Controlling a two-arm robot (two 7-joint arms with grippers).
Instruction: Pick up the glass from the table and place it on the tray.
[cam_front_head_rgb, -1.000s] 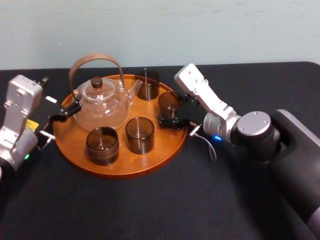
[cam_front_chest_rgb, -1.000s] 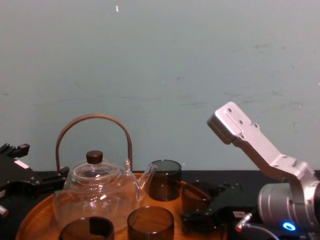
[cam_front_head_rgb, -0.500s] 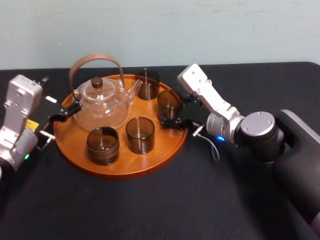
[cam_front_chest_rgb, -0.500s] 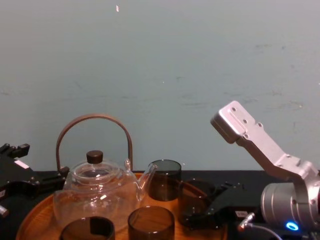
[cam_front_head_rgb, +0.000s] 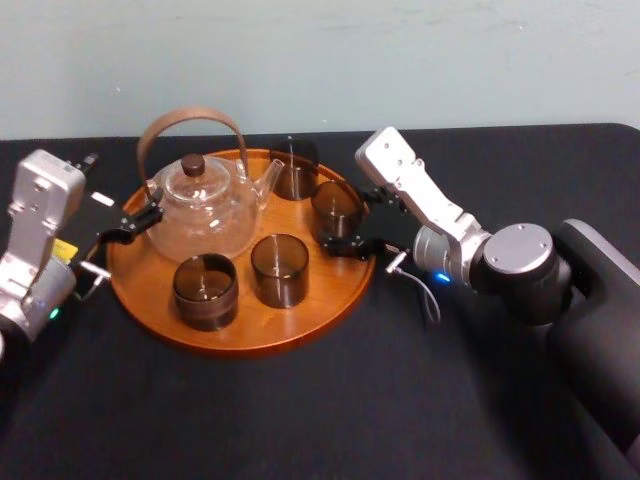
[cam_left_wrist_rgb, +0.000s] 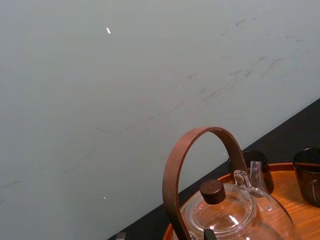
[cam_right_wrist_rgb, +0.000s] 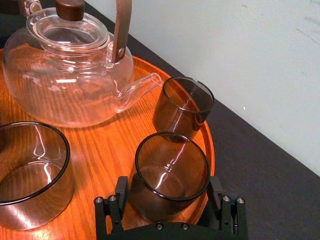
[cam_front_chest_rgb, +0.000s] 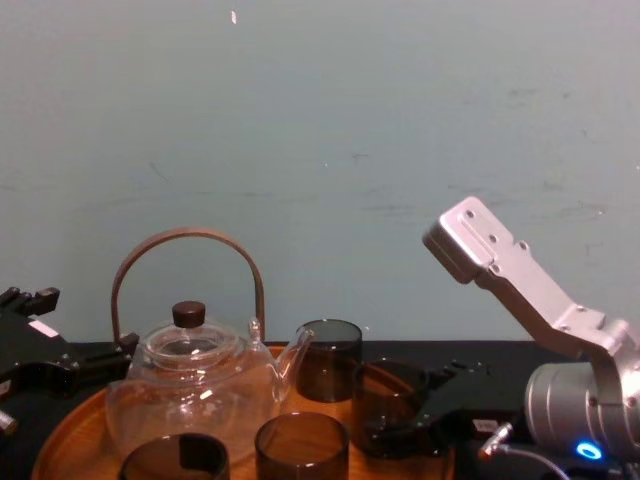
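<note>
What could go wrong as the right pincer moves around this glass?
The smoky dark drinking glass between the open jaws of the right pincer is close to the rim of the round orange-brown wooden tray; bumped there, it might tip.
A second smoky glass and the clear glass teapot stand near; pushing inward may knock them.
The left pincer rests beside the teapot.

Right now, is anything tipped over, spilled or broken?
Nothing stands out. The teapot and three glasses stand upright on the tray, with no spill or crack showing. The right gripper is open around the fourth glass, which stands upright at the tray's right edge. The left gripper sits by the tray's left side.
</note>
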